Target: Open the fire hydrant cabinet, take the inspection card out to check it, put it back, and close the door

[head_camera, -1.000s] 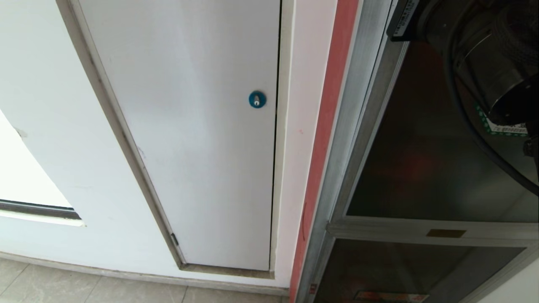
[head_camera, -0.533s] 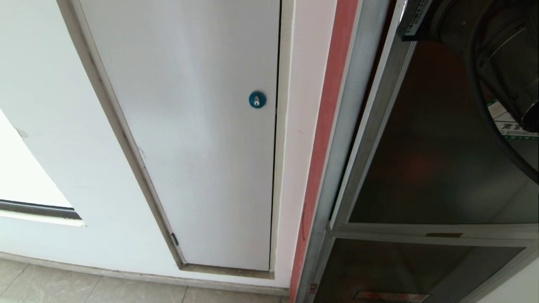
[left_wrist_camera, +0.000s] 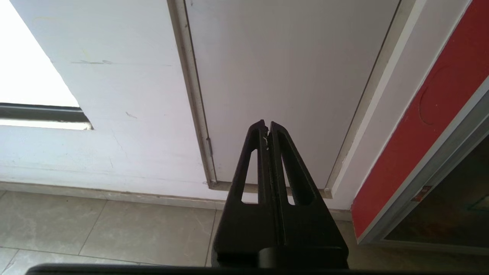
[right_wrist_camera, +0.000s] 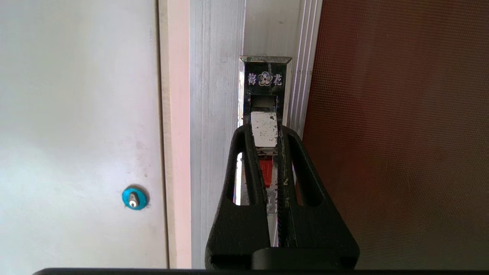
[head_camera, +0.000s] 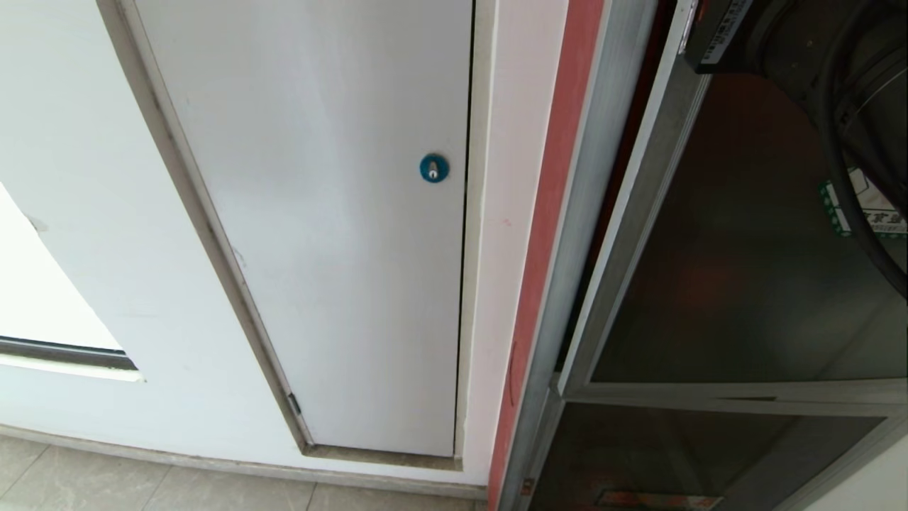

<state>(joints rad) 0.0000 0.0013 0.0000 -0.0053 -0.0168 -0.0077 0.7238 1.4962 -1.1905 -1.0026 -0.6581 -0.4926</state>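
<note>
Pulling now: the right gripper (right_wrist_camera: 263, 131) is pinched tight on the door's latch handle (right_wrist_camera: 263, 128), up at two o'clock from the blue lock (head_camera: 433, 168), and the door (head_camera: 738, 284) of the fire hydrant cabinet (head_camera: 603, 142) has swung a crack wider than a second ago. If those fingers slip off that small worn handle, I'd judge the door drops back. The left gripper (left_wrist_camera: 267, 128) hangs closed by the white panel door (left_wrist_camera: 290, 76).

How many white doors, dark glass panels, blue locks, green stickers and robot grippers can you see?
White doors: 1, the white panel door
Dark glass panels: 2, the door and the smaller panel below it
Blue locks: 1, the round lock
Green stickers: 1, the sticker
Grippers: 2, the left gripper and the right gripper
Total: 7
</note>
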